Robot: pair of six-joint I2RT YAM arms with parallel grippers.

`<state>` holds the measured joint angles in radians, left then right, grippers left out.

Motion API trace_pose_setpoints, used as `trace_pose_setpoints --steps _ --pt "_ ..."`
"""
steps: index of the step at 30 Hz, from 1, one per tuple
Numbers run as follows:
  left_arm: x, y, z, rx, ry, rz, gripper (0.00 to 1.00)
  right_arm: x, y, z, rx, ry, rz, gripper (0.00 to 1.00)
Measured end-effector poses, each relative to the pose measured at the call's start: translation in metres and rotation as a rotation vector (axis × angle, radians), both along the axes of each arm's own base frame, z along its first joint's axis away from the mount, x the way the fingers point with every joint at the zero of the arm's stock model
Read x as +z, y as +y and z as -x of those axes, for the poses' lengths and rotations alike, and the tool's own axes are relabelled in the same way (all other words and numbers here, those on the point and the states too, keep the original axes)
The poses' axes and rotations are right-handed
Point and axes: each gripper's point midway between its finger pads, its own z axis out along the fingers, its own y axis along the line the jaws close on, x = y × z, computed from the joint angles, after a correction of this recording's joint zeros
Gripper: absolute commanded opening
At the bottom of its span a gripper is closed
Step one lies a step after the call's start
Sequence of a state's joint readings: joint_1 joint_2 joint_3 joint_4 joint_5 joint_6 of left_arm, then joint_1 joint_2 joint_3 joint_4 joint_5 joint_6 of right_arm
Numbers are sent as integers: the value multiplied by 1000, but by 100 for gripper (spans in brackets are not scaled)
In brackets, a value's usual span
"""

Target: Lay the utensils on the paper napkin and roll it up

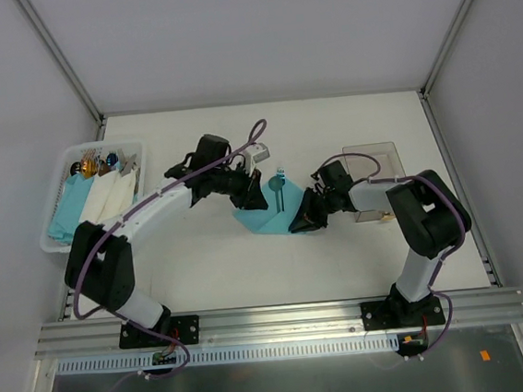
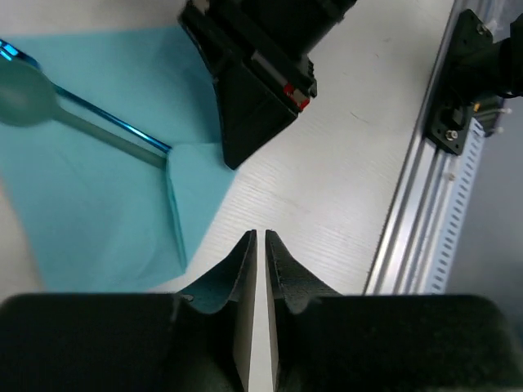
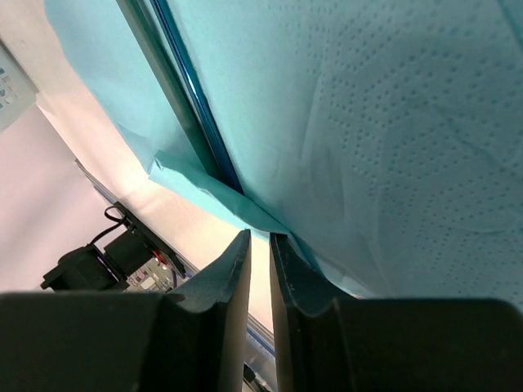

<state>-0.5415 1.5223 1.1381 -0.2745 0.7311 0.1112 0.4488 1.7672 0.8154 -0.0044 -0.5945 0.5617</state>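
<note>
the left claw [image 2: 261, 237] fills the near edge of its view, tips together but for a slit, a napkin corner curled against one side. the one paper napkin [image 2: 98, 188] lies mid worktop [image 2: 343, 180], a flap folded over the utensils [image 2: 110, 129], two handles by my count, likely to start the roll. the right claw [image 3: 260, 237], also together, meets the fold; whether it nips paper i cannot tell. far left, one basket [image 1: 99, 144].

The top camera looks down on the whole table [image 1: 203, 266] from far above. Wrist cameras look along the left pincer [image 2: 261, 242] and the right pincer [image 3: 259, 242], very near the napkin [image 1: 264, 219] just ahead; all views share it.
</note>
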Motion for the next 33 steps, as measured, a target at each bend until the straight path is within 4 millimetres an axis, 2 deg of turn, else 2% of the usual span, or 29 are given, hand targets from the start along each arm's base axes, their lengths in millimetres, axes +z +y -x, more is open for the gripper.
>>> trace_pose_setpoints --steps 5,11,20,29,32,33 --pt "-61 -10 9 15 292 -44 5 1 0 -2 -2 -5 8 18" --pt "-98 -14 8 68 438 -85 5 3 0 -4 1 -7 18 18" --pt "-118 -22 -10 128 469 -105 4 9 3 -11 11 -29 27 18" --pt "-145 -17 -15 186 497 -166 3 9 4 -9 20 -25 34 19" --pt "-147 -16 -17 201 498 -175 2 8 3 -8 22 -20 38 21" --pt "-146 -16 -17 204 500 -174 2 8 3 -7 21 -20 41 26"
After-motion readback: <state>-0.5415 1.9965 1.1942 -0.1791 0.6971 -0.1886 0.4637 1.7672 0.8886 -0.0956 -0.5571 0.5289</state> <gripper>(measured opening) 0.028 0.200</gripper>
